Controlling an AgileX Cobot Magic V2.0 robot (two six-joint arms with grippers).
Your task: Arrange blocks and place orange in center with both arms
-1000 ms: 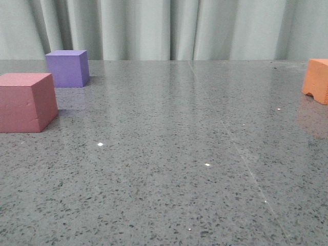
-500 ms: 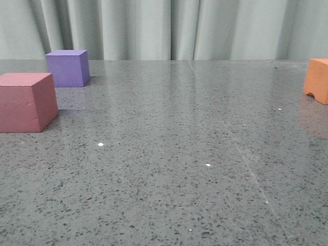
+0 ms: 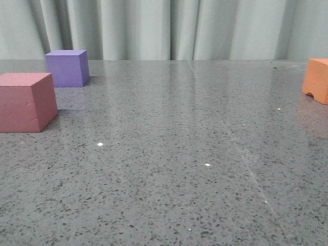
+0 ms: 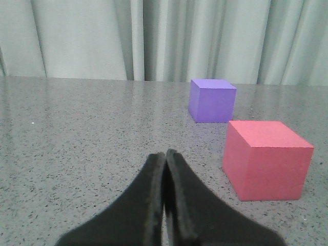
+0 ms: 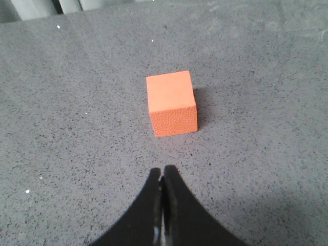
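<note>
The pink-red cube (image 3: 26,101) sits at the left edge of the front view, with the purple cube (image 3: 67,67) just behind it. The orange cube (image 3: 318,80), notch at its lower edge, is cut off at the far right. The bare speckled grey tabletop centre (image 3: 169,128) lies between them. In the left wrist view my left gripper (image 4: 165,154) is shut and empty, apart from the pink-red cube (image 4: 266,159) and the purple cube (image 4: 211,99). In the right wrist view my right gripper (image 5: 163,170) is shut and empty, a short way from the orange cube (image 5: 171,102). Neither arm shows in the front view.
Pale grey-green curtains (image 3: 164,28) hang behind the far table edge. The glossy stone top carries only the three cubes.
The front view shifts very slightly; the orange cube sits in almost the same place in frame. The cubes themselves do not move.
</note>
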